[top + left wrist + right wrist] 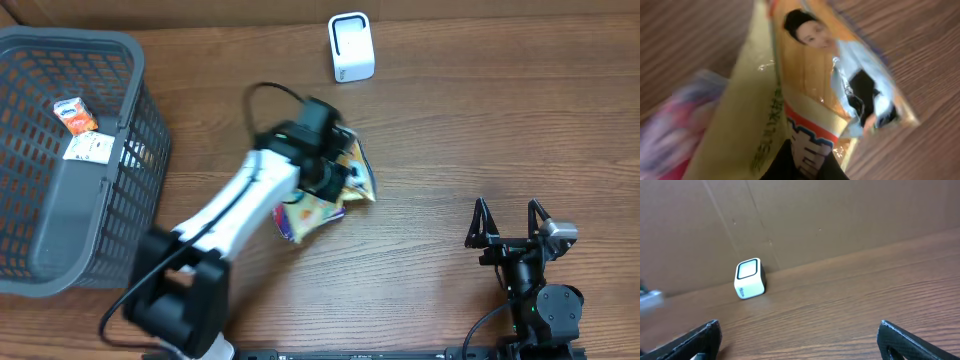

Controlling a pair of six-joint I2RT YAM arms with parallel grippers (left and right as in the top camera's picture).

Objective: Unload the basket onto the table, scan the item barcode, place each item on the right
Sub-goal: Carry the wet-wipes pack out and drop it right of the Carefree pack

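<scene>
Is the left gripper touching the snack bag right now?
Touching. The left wrist view shows the left gripper pinched shut on the middle of the snack bag, with no gap.

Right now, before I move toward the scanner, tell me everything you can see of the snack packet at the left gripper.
The snack packet is a glossy, crinkled film pouch, mostly yellow and orange, with a printed face, a pale blue panel, a red stripe and a purple edge. It is over the middle of the table, tilted and creased, pinched at its middle by the shut left gripper. No barcode shows.
</scene>
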